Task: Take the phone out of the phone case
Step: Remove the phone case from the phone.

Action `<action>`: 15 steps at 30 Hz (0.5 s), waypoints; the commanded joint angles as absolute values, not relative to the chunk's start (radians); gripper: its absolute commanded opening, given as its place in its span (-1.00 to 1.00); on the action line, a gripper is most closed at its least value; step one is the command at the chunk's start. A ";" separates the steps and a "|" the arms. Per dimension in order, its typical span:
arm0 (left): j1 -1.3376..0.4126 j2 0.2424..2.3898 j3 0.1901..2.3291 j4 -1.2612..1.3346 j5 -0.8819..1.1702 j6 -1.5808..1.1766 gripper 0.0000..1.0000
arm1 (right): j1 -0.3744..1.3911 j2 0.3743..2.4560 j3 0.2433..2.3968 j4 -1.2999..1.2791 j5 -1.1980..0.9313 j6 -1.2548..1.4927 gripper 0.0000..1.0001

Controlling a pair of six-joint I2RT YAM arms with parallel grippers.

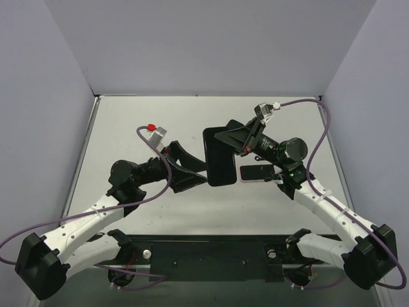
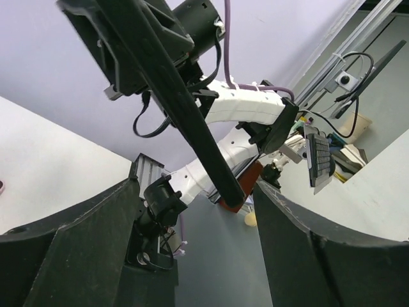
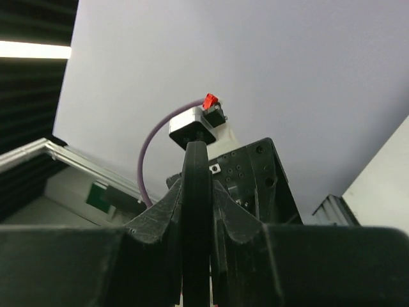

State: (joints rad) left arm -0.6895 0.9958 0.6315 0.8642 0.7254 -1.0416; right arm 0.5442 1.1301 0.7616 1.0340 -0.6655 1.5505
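My right gripper [image 1: 230, 142] is shut on a black slab [image 1: 219, 160], the phone or the phone in its case; I cannot tell which. It holds the slab above the table's middle. In the right wrist view the slab [image 3: 196, 211] stands edge-on, squeezed between the fingers, with the right gripper [image 3: 196, 192] around it. My left gripper [image 1: 199, 173] is open at the slab's lower left edge. In the left wrist view the slab [image 2: 185, 115] runs diagonally, and its lower end sits between the spread fingers of the left gripper [image 2: 195, 192] without touching them.
A small dark flat piece with a pink rim [image 1: 259, 173] lies on the table just right of the slab, under the right arm. White walls close the table [image 1: 153, 121] on three sides. The black base rail [image 1: 211, 259] runs along the near edge.
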 commanded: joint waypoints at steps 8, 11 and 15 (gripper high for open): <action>-0.699 1.003 0.718 0.814 0.721 -1.021 0.58 | 0.551 1.043 0.847 0.867 -0.641 1.295 -1.00; -0.726 1.046 0.723 0.860 0.765 -1.040 0.65 | 0.546 1.032 0.853 0.842 -0.603 1.269 -1.00; -0.750 1.071 0.726 0.827 0.758 -1.031 0.63 | 0.523 1.032 0.859 0.827 -0.558 1.258 -1.00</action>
